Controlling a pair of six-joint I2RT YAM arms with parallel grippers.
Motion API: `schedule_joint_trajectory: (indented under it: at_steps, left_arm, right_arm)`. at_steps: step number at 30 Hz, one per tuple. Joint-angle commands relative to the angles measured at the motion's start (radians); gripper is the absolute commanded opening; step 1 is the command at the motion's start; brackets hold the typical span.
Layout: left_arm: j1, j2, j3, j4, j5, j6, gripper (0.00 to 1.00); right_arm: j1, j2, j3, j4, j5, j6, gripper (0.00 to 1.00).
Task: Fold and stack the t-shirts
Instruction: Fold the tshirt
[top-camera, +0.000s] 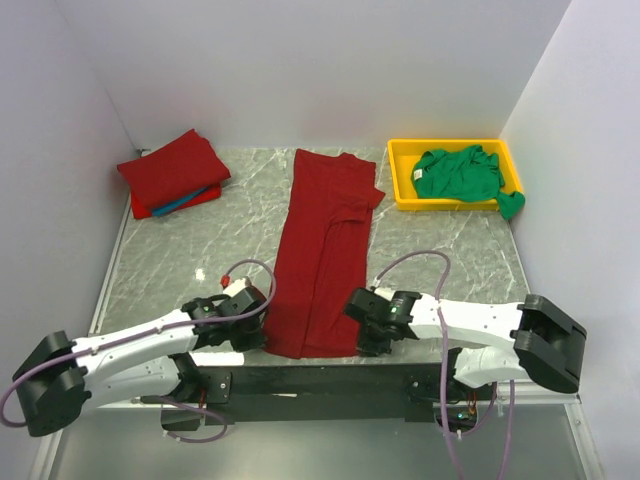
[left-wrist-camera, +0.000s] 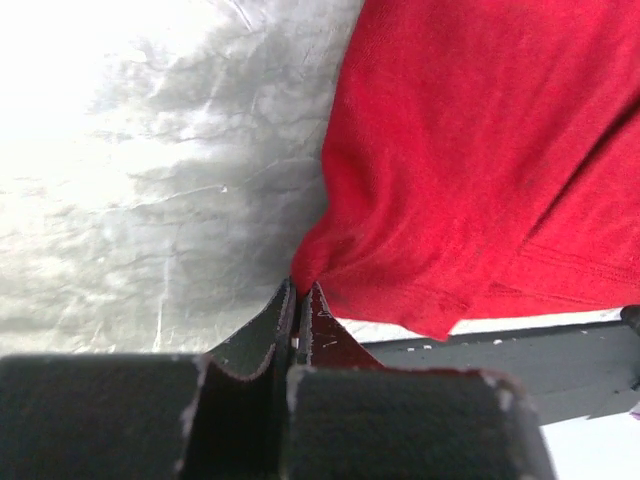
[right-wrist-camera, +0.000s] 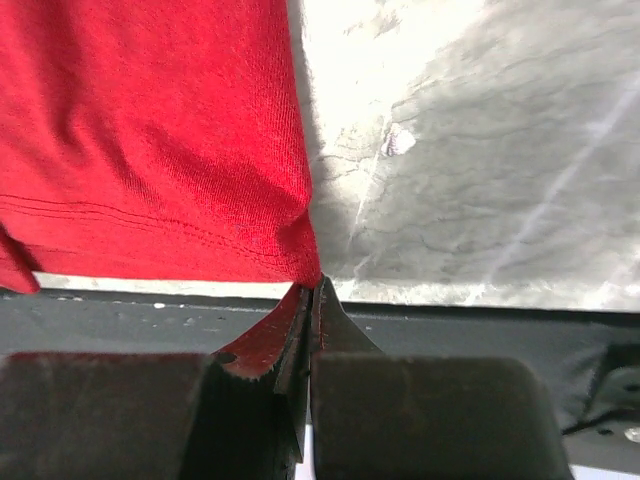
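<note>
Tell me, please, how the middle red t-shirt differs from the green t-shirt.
The red t-shirt lies long and flat on the table; the green t-shirt sits crumpled in the yellow tray. The left gripper and right gripper pinch the red's near corners; the green is untouched. Both plain-coloured.

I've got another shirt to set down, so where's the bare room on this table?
Bare marble lies between the folded red stack and the spread red t-shirt, and again between that t-shirt and the yellow tray. Crowded: the near edge, where the left pincer and right pincer pinch the t-shirt's hem corners, and the tray, filled by the green t-shirt.
</note>
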Motion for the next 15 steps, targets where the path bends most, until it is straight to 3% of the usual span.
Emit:
schedule_joint_trajectory:
  at_steps: [1,8,15]
  left_arm:
    - [-0.004,-0.070,0.035,-0.066,-0.069,-0.022,0.01]
    - [0.008,-0.085,0.127,-0.074,-0.138,0.005,0.01]
    - [0.164,0.057,0.220,0.045,-0.078,0.154,0.00]
  right_arm:
    - [-0.020,-0.049,0.064,-0.089,0.090,-0.011,0.00]
    - [-0.138,-0.095,0.124,-0.096,0.090,-0.092,0.00]
    - [-0.273,-0.041,0.210,-0.100,0.074,-0.231,0.00]
